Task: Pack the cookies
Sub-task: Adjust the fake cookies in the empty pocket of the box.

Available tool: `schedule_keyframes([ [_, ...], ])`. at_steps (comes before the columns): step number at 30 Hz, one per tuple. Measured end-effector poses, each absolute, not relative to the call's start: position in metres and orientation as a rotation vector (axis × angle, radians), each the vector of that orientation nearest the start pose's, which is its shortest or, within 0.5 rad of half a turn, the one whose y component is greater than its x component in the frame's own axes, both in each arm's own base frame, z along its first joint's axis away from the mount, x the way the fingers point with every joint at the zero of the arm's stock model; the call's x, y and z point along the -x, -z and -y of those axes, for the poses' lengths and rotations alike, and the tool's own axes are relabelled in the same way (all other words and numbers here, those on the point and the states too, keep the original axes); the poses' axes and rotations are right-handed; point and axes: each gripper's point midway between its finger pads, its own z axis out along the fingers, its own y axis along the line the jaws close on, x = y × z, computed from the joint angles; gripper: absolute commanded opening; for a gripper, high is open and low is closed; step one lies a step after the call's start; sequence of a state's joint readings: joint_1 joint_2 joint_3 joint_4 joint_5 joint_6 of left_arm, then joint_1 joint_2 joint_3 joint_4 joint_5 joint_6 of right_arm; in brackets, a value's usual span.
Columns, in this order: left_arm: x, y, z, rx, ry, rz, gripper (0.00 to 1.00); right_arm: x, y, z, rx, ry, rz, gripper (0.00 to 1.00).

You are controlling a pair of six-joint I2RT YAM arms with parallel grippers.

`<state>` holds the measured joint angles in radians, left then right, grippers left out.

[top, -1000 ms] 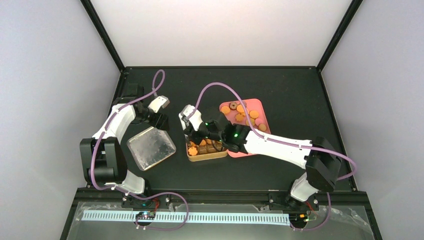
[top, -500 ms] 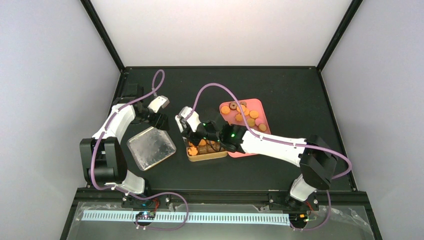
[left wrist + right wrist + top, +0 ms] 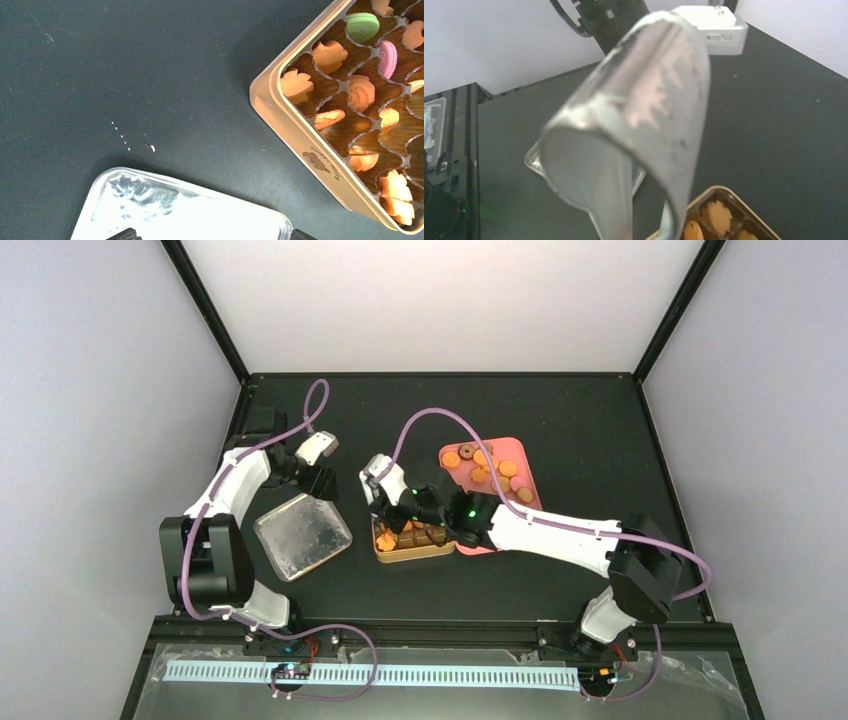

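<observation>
Cookies sit in tin compartments; more wait on pink tray. Right pincer clamps metal tongs over the tin, probably placing one. The next move calls for a swing to the tray. Left pincer gapes wide above silver lid. Tin wall reads "SWEET", rest illegible.

Tin: one. Lid: one. Pink tray: one. Tongs: one pair. Green cookie: one. Pink cookie: one.
</observation>
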<state>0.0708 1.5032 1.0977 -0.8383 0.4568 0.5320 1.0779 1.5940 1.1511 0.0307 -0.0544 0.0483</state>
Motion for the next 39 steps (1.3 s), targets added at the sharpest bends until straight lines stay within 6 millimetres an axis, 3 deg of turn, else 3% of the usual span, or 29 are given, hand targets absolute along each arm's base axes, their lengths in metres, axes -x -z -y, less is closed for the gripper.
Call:
schedule_keyframes([
  [10, -0.329, -0.119, 0.053, -0.708, 0.461, -2.567, 0.80, -0.232, -0.238, -0.412, 0.972, -0.703, -1.786, 0.24],
  [19, -0.329, -0.119, 0.053, -0.707, 0.460, -2.567, 0.80, -0.223, -0.252, -0.424, 0.956, -0.836, -1.751, 0.27],
  [27, -0.329, -0.119, 0.052, -0.709, 0.458, -2.566, 0.80, -0.226, -0.229, -0.438, 0.980, -0.851, -1.799, 0.27],
  [39, -0.329, -0.119, 0.050, -0.706, 0.456, -2.566, 0.80, -0.233, -0.227, -0.435, 0.955, -0.805, -1.805, 0.26],
])
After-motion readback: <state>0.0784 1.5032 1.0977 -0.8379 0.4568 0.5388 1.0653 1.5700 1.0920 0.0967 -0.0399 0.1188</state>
